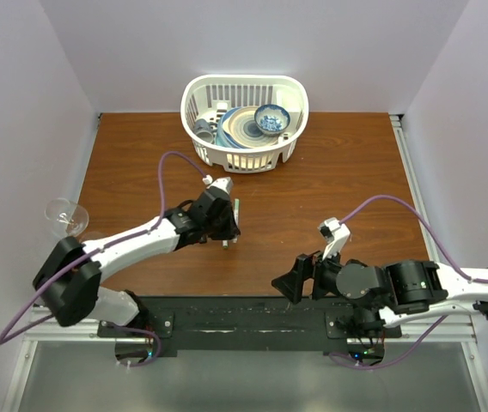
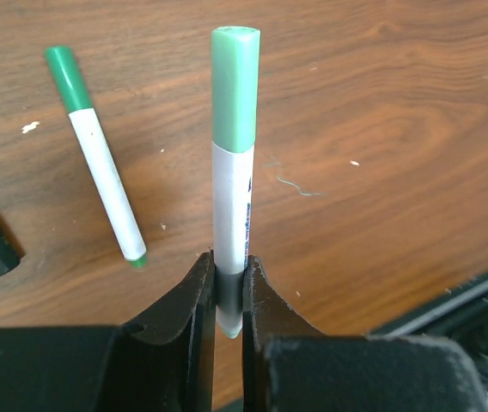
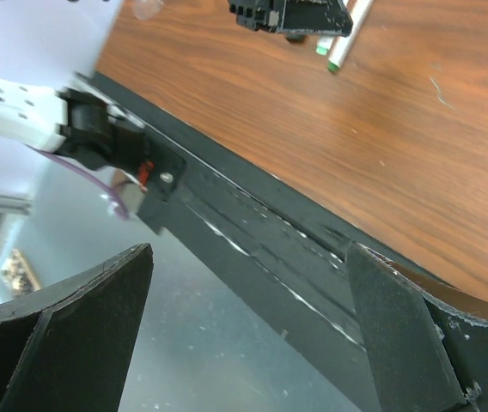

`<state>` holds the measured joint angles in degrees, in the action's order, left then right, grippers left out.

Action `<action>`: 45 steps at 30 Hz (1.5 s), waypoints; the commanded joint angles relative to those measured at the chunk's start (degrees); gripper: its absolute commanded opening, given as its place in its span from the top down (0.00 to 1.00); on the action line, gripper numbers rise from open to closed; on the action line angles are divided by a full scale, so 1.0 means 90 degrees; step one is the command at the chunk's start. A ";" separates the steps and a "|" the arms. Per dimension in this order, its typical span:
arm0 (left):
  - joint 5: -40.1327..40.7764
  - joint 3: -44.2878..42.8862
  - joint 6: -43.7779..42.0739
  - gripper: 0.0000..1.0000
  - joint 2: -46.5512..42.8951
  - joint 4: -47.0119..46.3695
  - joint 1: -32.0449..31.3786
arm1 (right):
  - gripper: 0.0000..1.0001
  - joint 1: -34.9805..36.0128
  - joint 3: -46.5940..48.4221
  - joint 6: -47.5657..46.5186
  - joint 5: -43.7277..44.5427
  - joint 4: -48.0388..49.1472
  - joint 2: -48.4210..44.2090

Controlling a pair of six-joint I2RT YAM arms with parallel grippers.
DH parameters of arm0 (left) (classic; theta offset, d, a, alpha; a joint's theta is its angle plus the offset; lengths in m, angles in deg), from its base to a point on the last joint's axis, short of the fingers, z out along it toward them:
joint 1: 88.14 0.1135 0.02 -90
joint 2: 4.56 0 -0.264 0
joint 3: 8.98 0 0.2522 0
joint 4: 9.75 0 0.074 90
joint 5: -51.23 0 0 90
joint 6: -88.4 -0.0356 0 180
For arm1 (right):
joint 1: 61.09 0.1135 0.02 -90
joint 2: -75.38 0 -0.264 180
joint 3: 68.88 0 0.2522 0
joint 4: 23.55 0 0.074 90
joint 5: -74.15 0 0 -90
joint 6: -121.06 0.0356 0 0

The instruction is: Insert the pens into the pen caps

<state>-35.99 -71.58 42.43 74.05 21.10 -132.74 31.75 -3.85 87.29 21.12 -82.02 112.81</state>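
Currently your left gripper is clamped on a slim white marker pen wearing its green plastic cap; a second capped white pen lies nearby on the brown wooden tabletop. Your right gripper gapes wide, empty, over the near edge.

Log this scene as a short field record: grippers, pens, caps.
left gripper: shut on held pen, gripping near its uncapped end
green cap: seated on the held pen's far end
second pen: lying on the table, apart from both grippers
second cap: on the second pen
right gripper: open, empty, at the table's near edge
white basket: far side, holds dishes
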 commanded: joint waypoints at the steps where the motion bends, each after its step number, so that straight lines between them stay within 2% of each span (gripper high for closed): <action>1: 0.0647 -0.0227 0.0391 1.00 0.0610 -0.0482 -0.0191 | 0.02 -0.0003 -0.0169 0.0393 0.0170 -0.0160 0.0060; 4: 0.0686 -0.0452 0.0459 0.99 0.1089 -0.0501 -0.0201 | 0.02 -0.0003 -0.0178 0.0461 0.0218 -0.0150 0.0128; 6: 0.0716 -0.0521 0.0527 0.92 0.1343 -0.0589 -0.0230 | 0.02 -0.0003 -0.0179 0.0481 0.0228 -0.0130 0.0167; 11: 0.0735 -0.0560 0.0586 0.85 0.1695 -0.0628 -0.0279 | 0.02 0.0007 -0.0110 0.0578 0.0179 -0.0324 0.0265; 18: 0.0677 -0.0482 0.0664 0.71 0.1793 -0.0648 -0.0269 | 0.02 0.0007 -0.0130 0.0618 0.0345 -0.0413 0.0148; 24: 0.0608 -0.0452 0.0626 0.60 0.1355 -0.0629 -0.0279 | 0.02 -0.0003 -0.0100 0.0706 0.0511 -0.0657 0.0138; 25: 0.0608 -0.0481 0.0577 0.58 0.1102 -0.0609 -0.0279 | 0.02 0.0007 -0.0110 0.0706 0.0521 -0.0638 0.0128; 27: 0.0638 -0.0511 0.0304 0.49 0.0808 -0.0638 -0.0279 | 0.02 -0.0003 -0.0110 0.0696 0.0540 -0.0609 0.0109; 32: 0.0317 -0.0657 -0.0554 0.15 -0.0500 -0.0619 -0.0269 | 0.01 -0.0003 0.0114 0.0257 0.0813 -0.0481 0.0157; 34: 0.0034 -0.0599 -0.0848 0.09 -0.1123 -0.0765 -0.0279 | 0.01 -0.0003 0.0367 0.0072 0.0960 -0.0511 0.0216; 35: -0.0142 -0.0608 -0.1101 0.00 -0.1320 -0.0755 -0.0279 | 0.01 0.0007 0.0446 -0.0006 0.1105 -0.0492 0.0255; 40: -0.0231 -0.0599 -0.1669 0.00 -0.2783 -0.0414 -0.0260 | 0.01 -0.0003 0.1041 -0.0514 0.1438 -0.0326 0.0635; 45: -0.0592 -0.0345 -0.1933 0.00 -0.4131 -0.0705 -0.0260 | 0.01 -0.0003 0.1490 -0.0739 0.2295 -0.0111 0.0675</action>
<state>-37.78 -75.41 29.95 44.46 17.31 -134.84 31.75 5.46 83.36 31.48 -85.98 118.62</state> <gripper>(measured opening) 0.996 0.986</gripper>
